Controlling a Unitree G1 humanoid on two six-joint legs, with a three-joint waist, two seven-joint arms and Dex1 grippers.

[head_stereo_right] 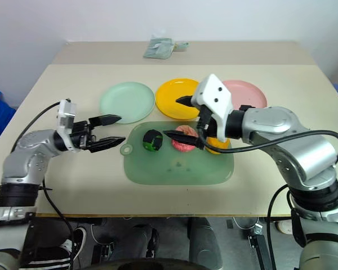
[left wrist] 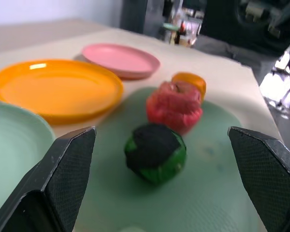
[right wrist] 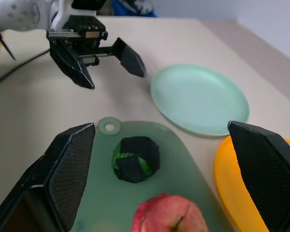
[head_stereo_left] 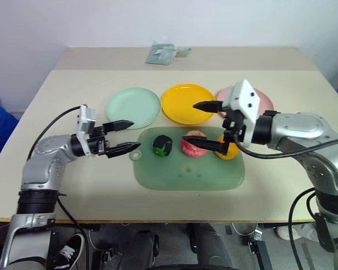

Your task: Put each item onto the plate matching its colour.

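Note:
Three toy foods lie in a row on the far part of a translucent green mat (head_stereo_left: 188,171): a green-and-black lump (head_stereo_left: 162,146), a pink-red apple (head_stereo_left: 192,147) and an orange-yellow fruit (head_stereo_left: 229,152). Behind the mat stand a mint green plate (head_stereo_left: 133,107), a yellow plate (head_stereo_left: 183,101) and a pink plate (head_stereo_left: 263,100), all bare. My left gripper (head_stereo_left: 135,135) is open at the mat's left corner, pointing at the lump (left wrist: 155,152). My right gripper (head_stereo_left: 189,121) is open and hovers over the apple (right wrist: 169,217) and the yellow plate's near rim, partly hiding the orange fruit.
A small pale teal cloth bundle (head_stereo_left: 163,53) lies at the back of the table. The mat has a round hole (right wrist: 109,126) at its left corner. Bare tabletop runs left of my left arm and along the front edge (head_stereo_left: 158,216).

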